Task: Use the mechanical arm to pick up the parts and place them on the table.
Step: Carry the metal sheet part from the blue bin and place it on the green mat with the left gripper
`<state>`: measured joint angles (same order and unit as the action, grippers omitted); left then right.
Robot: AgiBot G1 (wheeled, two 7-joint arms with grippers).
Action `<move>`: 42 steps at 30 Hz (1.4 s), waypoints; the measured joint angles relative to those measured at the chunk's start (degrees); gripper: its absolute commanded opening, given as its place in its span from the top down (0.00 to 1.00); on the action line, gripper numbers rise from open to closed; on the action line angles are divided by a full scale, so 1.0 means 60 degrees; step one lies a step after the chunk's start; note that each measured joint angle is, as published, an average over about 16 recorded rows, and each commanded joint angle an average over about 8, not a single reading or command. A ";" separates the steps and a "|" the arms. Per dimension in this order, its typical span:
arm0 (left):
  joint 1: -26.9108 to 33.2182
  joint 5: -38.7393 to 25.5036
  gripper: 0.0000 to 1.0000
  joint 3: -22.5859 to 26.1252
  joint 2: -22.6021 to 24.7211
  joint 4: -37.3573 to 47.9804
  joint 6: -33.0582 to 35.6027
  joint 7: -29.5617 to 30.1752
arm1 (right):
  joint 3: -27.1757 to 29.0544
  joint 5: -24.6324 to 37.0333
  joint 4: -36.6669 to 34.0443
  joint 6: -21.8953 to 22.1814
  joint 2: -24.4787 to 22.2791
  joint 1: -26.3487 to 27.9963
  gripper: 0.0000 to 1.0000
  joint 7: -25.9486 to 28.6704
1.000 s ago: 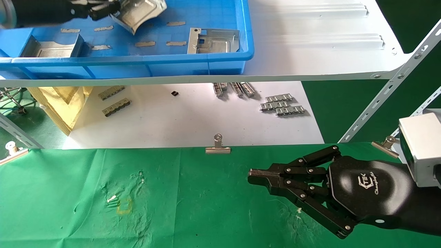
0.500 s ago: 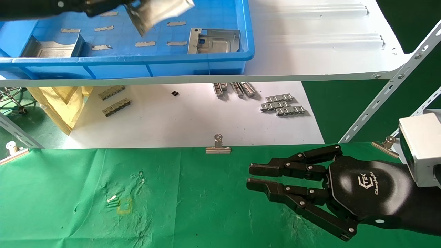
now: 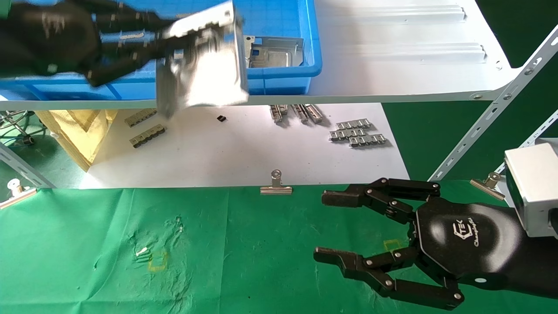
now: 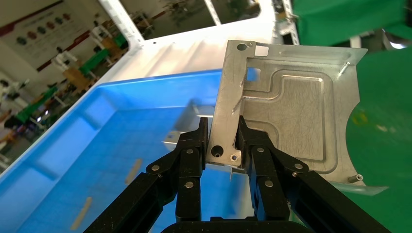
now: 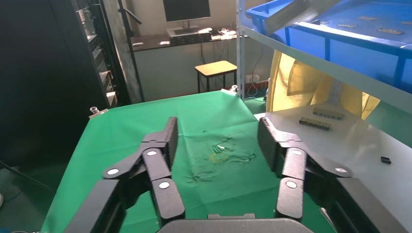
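My left gripper (image 3: 168,41) is shut on a silver stamped part (image 3: 202,65) and holds it in the air over the front rim of the blue bin (image 3: 279,80). In the left wrist view the fingers (image 4: 194,150) pinch the part's bent edge (image 4: 286,107). Another part (image 3: 274,51) lies in the bin at its right end. The green cloth table (image 3: 218,253) lies below, with yellow square marks (image 3: 158,261). My right gripper (image 3: 322,226) is open and empty just above the cloth at the right; it also shows in the right wrist view (image 5: 216,138).
The bin stands on a white metal shelf (image 3: 392,52) with slanted struts (image 3: 492,126). Below, a white sheet (image 3: 244,148) holds small ridged metal strips (image 3: 357,133). Binder clips (image 3: 275,186) grip the cloth's far edge. A yellow bag (image 3: 78,131) is at the left.
My left gripper has lifted the part out of the bin and carried it toward me, over the bin's front rim. My right gripper has gone from shut to wide open.
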<state>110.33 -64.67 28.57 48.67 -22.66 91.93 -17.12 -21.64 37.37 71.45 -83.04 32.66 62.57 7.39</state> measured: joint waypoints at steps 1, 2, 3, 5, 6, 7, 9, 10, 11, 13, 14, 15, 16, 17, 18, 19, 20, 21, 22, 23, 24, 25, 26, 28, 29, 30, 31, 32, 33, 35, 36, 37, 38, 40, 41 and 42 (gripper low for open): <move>-0.0180 0.0179 1.00 0.0093 -0.0165 -0.0291 0.0001 -0.0045 | 0.0000 0.0000 0.0000 0.0000 0.0000 0.0000 0.00 0.0000; -0.0357 0.0359 1.00 0.0190 -0.0331 -0.0579 0.0000 -0.0089 | 0.0000 0.0000 0.0000 0.0000 0.0000 0.0000 0.00 0.0000; -0.0533 0.0529 1.00 0.0296 -0.0498 -0.0855 -0.0005 -0.0134 | 0.0000 0.0000 0.0000 0.0000 0.0000 0.0000 0.00 0.0000; -0.0870 0.0834 1.00 0.0531 -0.0822 -0.1360 -0.0024 -0.0241 | 0.0000 0.0000 0.0000 0.0000 0.0000 0.0000 0.00 0.0000; -0.1025 0.0965 1.00 0.0653 -0.0977 -0.1578 -0.0037 -0.0304 | 0.0000 0.0000 0.0000 0.0000 0.0000 0.0000 0.00 0.0000; -0.1172 0.1076 1.00 0.0779 -0.1125 -0.1770 -0.0053 -0.0380 | 0.0000 0.0000 0.0000 0.0000 0.0000 0.0000 0.00 0.0000; -0.1430 0.1221 1.00 0.1034 -0.1384 -0.2055 -0.0088 -0.0595 | 0.0000 0.0000 0.0000 0.0000 0.0000 0.0000 0.00 0.0000; -0.1553 0.1255 1.00 0.1169 -0.1495 -0.2158 -0.0101 -0.0738 | 0.0000 0.0000 0.0000 0.0000 0.0000 0.0000 0.00 0.0000; -0.1665 0.1262 1.00 0.1305 -0.1588 -0.2235 -0.0111 -0.0903 | 0.0000 0.0000 0.0000 0.0000 0.0000 0.0000 0.00 0.0000; -0.1878 0.1221 1.00 0.1588 -0.1736 -0.2314 -0.0131 -0.1280 | 0.0000 0.0000 0.0000 0.0000 0.0000 0.0000 0.00 0.0000; -0.1976 0.1181 1.00 0.1729 -0.1790 -0.2312 -0.0142 -0.1482 | 0.0000 0.0000 0.0000 0.0000 0.0000 0.0000 0.00 0.0000; -0.2067 0.1130 1.00 0.1863 -0.1828 -0.2279 -0.0153 -0.1688 | 0.0000 0.0000 0.0000 0.0000 0.0000 0.0000 0.00 0.0000; -0.2160 0.1082 1.00 0.1991 -0.1853 -0.2217 -0.0165 -0.1899 | 0.0000 0.0000 0.0000 0.0000 0.0000 0.0000 0.00 0.0000; -0.2249 0.1032 1.00 0.2110 -0.1865 -0.2129 -0.0176 -0.2108 | -0.0001 0.0000 0.0000 0.0000 0.0000 0.0000 0.00 0.0000; -0.2340 0.0980 1.00 0.2224 -0.1872 -0.2020 -0.0190 -0.2321 | -0.0001 0.0000 0.0000 0.0000 0.0000 0.0000 0.00 0.0000; -0.2429 0.0930 1.00 0.2329 -0.1868 -0.1889 -0.0210 -0.2540 | -0.0001 0.0000 0.0000 0.0000 0.0000 0.0000 0.00 0.0000; -0.2514 0.0885 1.00 0.2423 -0.1857 -0.1740 -0.0232 -0.2756 | -0.0001 0.0000 0.0000 0.0000 0.0000 0.0000 0.00 0.0000; -0.2600 0.0842 1.00 0.2510 -0.1841 -0.1575 -0.0257 -0.2969 | -0.0001 0.0000 0.0000 0.0000 0.0000 0.0000 0.00 0.0000; -0.2683 0.0803 1.00 0.2590 -0.1817 -0.1395 -0.0283 -0.3180 | -0.0001 0.0000 0.0000 0.0000 0.0000 0.0000 0.00 0.0000; -0.2763 0.0774 1.00 0.2662 -0.1790 -0.1207 -0.0304 -0.3384 | -0.0001 0.0000 0.0000 0.0000 0.0000 0.0000 0.00 0.0000; -0.2843 0.0758 1.00 0.2725 -0.1762 -0.1013 -0.0322 -0.3569 | -0.0001 -0.0001 0.0000 0.0000 0.0000 0.0000 0.00 0.0000; -0.2920 0.0751 1.00 0.2781 -0.1733 -0.0812 -0.0337 -0.3745 | -0.0001 -0.0001 0.0000 0.0000 0.0000 0.0000 0.00 0.0000; -0.2989 0.0757 1.00 0.2823 -0.1704 -0.0606 -0.0354 -0.3902 | -0.0001 -0.0001 0.0000 0.0000 0.0000 0.0000 0.00 0.0000; -0.3116 0.0791 0.88 0.2881 -0.1644 -0.0172 -0.0379 -0.4175 | -0.0001 -0.0001 0.0000 0.0000 0.0000 0.0000 0.00 0.0000; -0.3171 0.0817 0.75 0.2895 -0.1614 0.0040 -0.0385 -0.4291 | -0.0001 -0.0001 0.0000 0.0000 0.0000 0.0000 0.00 0.0000; -0.3225 0.0842 0.63 0.2906 -0.1584 0.0244 -0.0391 -0.4401 | -0.0001 -0.0001 0.0000 0.0000 0.0000 0.0000 0.00 0.0000; -0.3275 0.0863 0.50 0.2916 -0.1554 0.0435 -0.0395 -0.4513 | -0.0001 -0.0001 0.0000 0.0000 0.0000 0.0000 0.00 0.0000; -0.3316 0.0876 0.38 0.2926 -0.1527 0.0608 -0.0397 -0.4618 | -0.0001 -0.0001 0.0000 0.0000 0.0000 0.0000 0.00 0.0000; -0.3352 0.0886 0.25 0.2935 -0.1499 0.0772 -0.0400 -0.4712 | -0.0001 -0.0001 0.0000 0.0000 0.0000 0.0000 0.00 0.0000; -0.3408 0.0907 0.04 0.2950 -0.1442 0.1058 -0.0394 -0.4865 | -0.0001 -0.0001 0.0000 0.0000 0.0000 0.0000 0.00 -0.0001; -0.3432 0.0920 0.00 0.2957 -0.1416 0.1184 -0.0386 -0.4920 | -0.0001 -0.0001 0.0000 0.0000 0.0000 0.0000 0.00 -0.0001; -0.3455 0.0933 0.00 0.2965 -0.1392 0.1299 -0.0375 -0.4969 | -0.0001 -0.0001 0.0000 0.0000 0.0000 0.0000 0.00 -0.0001; -0.3476 0.0947 0.00 0.2973 -0.1371 0.1397 -0.0360 -0.5009 | -0.0001 -0.0001 0.0000 0.0000 0.0000 0.0000 0.00 -0.0001; -0.3522 0.0976 0.00 0.2992 -0.1332 0.1574 -0.0324 -0.5047 | -0.0001 -0.0001 0.0000 0.0000 0.0000 0.0000 0.00 -0.0001; -0.3541 0.0990 0.00 0.3003 -0.1315 0.1648 -0.0307 -0.5042 | -0.0001 -0.0001 0.0000 0.0000 0.0000 0.0000 0.00 -0.0001; -0.3559 0.1004 0.00 0.3016 -0.1300 0.1711 -0.0290 -0.5026 | -0.0001 -0.0001 0.0000 0.0000 0.0000 0.0000 0.00 -0.0001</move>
<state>88.98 -58.64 46.66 40.87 -12.40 90.18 -47.28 -21.65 37.36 71.45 -83.03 32.65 62.58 7.39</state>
